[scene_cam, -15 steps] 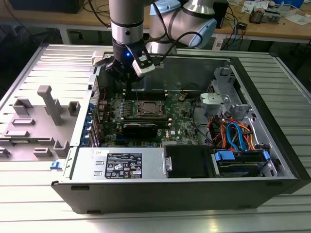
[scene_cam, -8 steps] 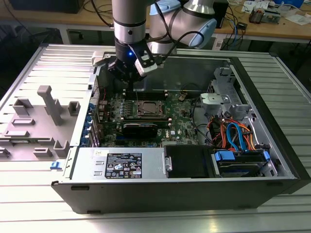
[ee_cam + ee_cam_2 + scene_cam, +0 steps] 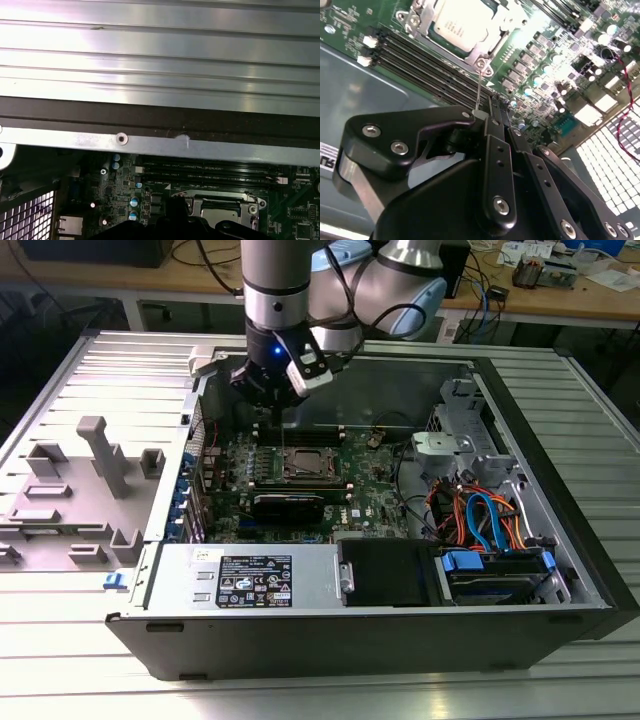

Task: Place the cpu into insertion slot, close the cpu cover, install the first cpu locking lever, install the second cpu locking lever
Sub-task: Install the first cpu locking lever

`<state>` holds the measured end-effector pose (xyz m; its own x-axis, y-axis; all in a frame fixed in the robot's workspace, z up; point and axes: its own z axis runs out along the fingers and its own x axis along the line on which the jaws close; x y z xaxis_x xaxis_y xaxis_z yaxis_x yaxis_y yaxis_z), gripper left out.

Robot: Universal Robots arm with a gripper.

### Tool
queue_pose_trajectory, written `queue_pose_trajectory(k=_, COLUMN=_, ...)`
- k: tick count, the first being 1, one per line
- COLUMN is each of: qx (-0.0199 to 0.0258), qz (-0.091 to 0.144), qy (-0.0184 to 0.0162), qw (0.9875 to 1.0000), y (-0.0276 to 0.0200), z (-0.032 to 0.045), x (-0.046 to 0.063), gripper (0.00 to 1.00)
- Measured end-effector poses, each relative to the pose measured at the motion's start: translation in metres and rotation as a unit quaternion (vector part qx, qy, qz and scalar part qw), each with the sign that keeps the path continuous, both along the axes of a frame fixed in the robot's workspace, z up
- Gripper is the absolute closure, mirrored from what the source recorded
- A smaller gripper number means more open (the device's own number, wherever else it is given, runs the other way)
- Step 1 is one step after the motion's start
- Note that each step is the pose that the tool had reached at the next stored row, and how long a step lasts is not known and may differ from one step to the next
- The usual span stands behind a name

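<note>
1. As you look at the exterior view, you see the arm [image 3: 275,290] reaching down into the open case [image 3: 400,630], with the gripper [image 3: 281,418] low over the green board [image 3: 372,490] and near the slot
2. Your cpu [image 3: 460,25] is seated in the slot [image 3: 411,21] with its dull silver top facing up. In the exterior view this puts it about mid-board
3. You can see the cover [image 3: 470,54] lying flat around the cpu, which shows through its window. The first wrist view shows the same frame over the cpu, partly hidden behind the gripper's black body
4. Look at the lever [image 3: 478,90] in the second wrist view. It is a thin wire rising from the slot corner nearest the gripper, and it stands up off the board rather than lying along the slot
5. Your gripper is clenched in that view, the black fingertips [image 3: 492,107] drawn together with nothing between them
6. You will find the lever's free end meeting the side of one fingertip. Whether it presses there or only touches cannot be told
7. Between the gripper and the slot run the long dark memory slots [image 3: 420,60], parallel to the slot's near edge
8. At the exterior view's left, grey fixtures [image 3: 100,455] stand on the ribbed metal table [image 3: 60,370], well apart from the slot
</note>
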<state>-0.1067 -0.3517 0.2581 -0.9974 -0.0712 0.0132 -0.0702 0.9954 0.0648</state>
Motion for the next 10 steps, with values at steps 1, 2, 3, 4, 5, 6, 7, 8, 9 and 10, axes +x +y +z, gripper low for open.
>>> queue_pose_trajectory(k=1, qx=0.0, qz=0.0, qy=0.0, qw=1.0, y=0.0001, z=0.0, x=0.004, gripper=0.89)
queue_pose_trajectory(k=2, qx=0.0, qz=0.0, qy=0.0, qw=1.0, y=0.0003, z=-0.0001, x=0.006, gripper=0.89)
queue_pose_trajectory(k=3, qx=-0.0001, qz=0.0, qy=0.0, qw=1.0, y=0.0004, z=-0.0002, x=0.007, gripper=0.89)
queue_pose_trajectory(k=4, qx=-0.0001, qz=0.0, qy=-0.0001, qw=1.0, y=0.0004, z=-0.0006, x=0.009, gripper=0.89)
queue_pose_trajectory(k=5, qx=-0.0004, qz=0.0, qy=0.0, qw=1.0, y=0.0005, z=-0.0009, x=0.011, gripper=0.89)
queue_pose_trajectory(k=6, qx=-0.0008, qz=0.0, qy=0.0, qw=1.0, y=0.0005, z=-0.0013, x=0.013, gripper=0.89)
queue_pose_trajectory(k=7, qx=-0.0009, qz=0.0, qy=0.0, qw=1.0, y=0.0005, z=-0.0015, x=0.014, gripper=0.89)
queue_pose_trajectory(k=8, qx=-0.0009, qz=0.0, qy=0.0, qw=1.0, y=0.0005, z=-0.0017, x=0.015, gripper=0.89)
queue_pose_trajectory(k=9, qx=-0.0011, qz=0.0, qy=0.0, qw=1.0, y=0.0005, z=-0.0016, x=0.015, gripper=0.89)
queue_pose_trajectory(k=10, qx=-0.001, qz=0.0, qy=0.0, qw=1.0, y=0.0006, z=-0.0017, x=0.016, gripper=0.89)
